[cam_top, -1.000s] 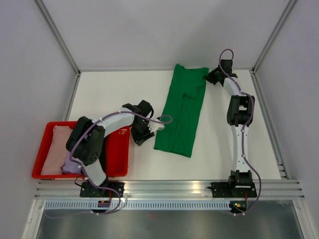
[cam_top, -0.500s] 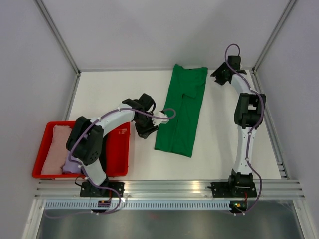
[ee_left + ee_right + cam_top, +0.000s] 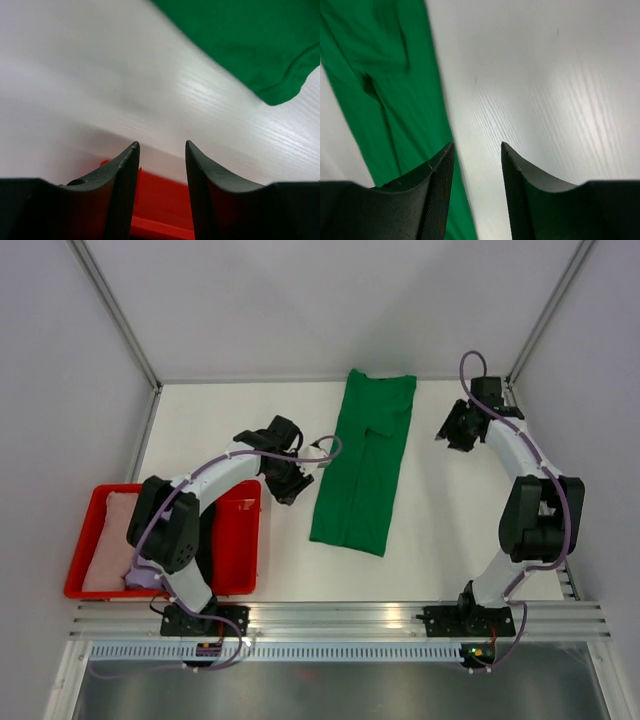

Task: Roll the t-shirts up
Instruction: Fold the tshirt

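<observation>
The left arm (image 3: 215, 472) bends out from its base and reaches forward and rightward, its wrist curled over so the left hand (image 3: 287, 488) points down and back toward the base. Its two dark fingers (image 3: 122, 172) stand parted, with nothing between them. The right arm (image 3: 520, 455) rises behind its hand, elbow folded outward. The right hand (image 3: 445, 435) points leftward, fingers (image 3: 437, 172) likewise apart and holding nothing.

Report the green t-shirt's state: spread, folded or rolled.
Folded, not rolled. The green t-shirt lies flat on the white table as a long narrow strip, no roll begun at either end.
</observation>
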